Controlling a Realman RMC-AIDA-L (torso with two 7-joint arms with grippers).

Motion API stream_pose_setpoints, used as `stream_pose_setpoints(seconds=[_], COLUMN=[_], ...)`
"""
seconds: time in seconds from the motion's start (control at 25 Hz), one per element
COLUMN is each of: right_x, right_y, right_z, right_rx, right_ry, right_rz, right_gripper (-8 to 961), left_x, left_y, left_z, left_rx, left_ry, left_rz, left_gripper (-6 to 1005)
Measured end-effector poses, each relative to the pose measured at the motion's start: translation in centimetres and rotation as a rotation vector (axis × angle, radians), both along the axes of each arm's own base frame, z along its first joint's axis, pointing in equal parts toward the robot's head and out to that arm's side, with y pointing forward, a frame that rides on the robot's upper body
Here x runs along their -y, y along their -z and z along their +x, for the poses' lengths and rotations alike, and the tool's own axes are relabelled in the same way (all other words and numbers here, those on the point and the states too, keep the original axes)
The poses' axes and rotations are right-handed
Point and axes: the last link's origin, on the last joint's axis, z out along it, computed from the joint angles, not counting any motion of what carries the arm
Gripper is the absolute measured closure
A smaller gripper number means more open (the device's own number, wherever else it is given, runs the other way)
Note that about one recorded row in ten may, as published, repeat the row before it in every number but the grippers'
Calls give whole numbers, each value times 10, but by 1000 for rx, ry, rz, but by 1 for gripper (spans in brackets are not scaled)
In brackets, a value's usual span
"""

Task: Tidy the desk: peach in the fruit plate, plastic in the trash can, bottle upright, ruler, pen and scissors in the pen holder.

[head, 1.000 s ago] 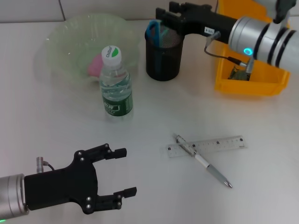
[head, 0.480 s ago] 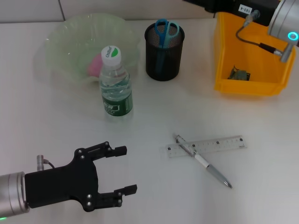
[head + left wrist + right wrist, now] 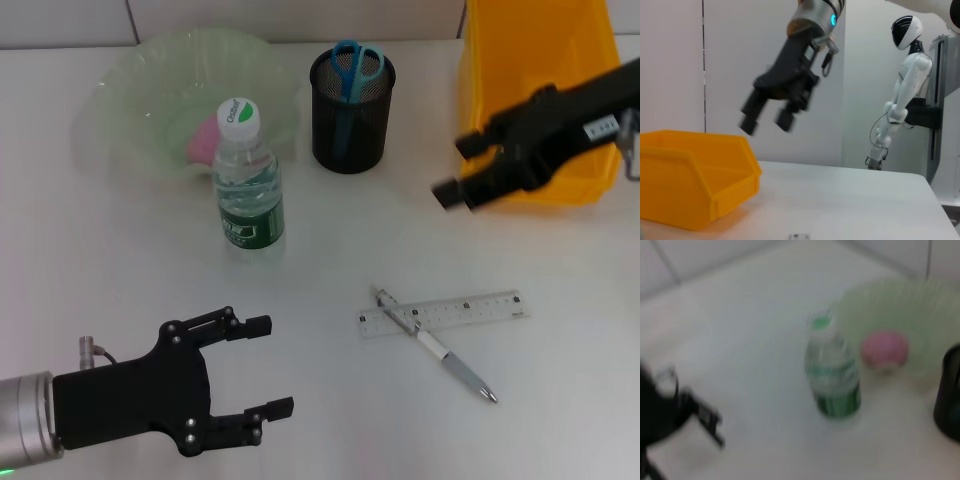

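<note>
A pink peach [image 3: 205, 140] lies in the pale green fruit plate [image 3: 140, 80]. The water bottle [image 3: 248, 185] stands upright in front of the plate. Blue-handled scissors [image 3: 357, 62] stick out of the black mesh pen holder [image 3: 350, 120]. A clear ruler [image 3: 455, 310] lies on the desk with a pen [image 3: 440, 352] across it. My right gripper [image 3: 456, 166] hangs open and empty in front of the yellow trash can [image 3: 535, 60], above the desk. The plastic is hidden behind that arm. My left gripper [image 3: 279, 365] rests open at the near left. In the right wrist view the bottle [image 3: 832, 375] and peach [image 3: 885, 350] show blurred.
The left wrist view shows the right gripper [image 3: 766, 124] in the air above the yellow bin [image 3: 690, 185], with a white humanoid robot [image 3: 905, 90] standing beyond the desk's far edge. Bare desk lies between the bottle and the ruler.
My right arm has swung from the pen holder at the back, past the bin, to the bin's front, leaving the scissors in the holder. The left arm has not moved.
</note>
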Motion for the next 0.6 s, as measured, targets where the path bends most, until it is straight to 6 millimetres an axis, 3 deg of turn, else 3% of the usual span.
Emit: stream_pose_setpoints(seconds=[0.36, 0.6], right_x=[12, 10], right_y=[9, 34], right_z=[2, 4], right_rx=[237, 387], right_ry=[-217, -349], right_rz=[-194, -293], right_gripper=[231, 238], left_x=[-3, -7], left_y=[-4, -4], left_z=[-2, 0], left_rx=[4, 10], left_ry=[-23, -42], left_rz=[14, -3], left_gripper=[200, 200])
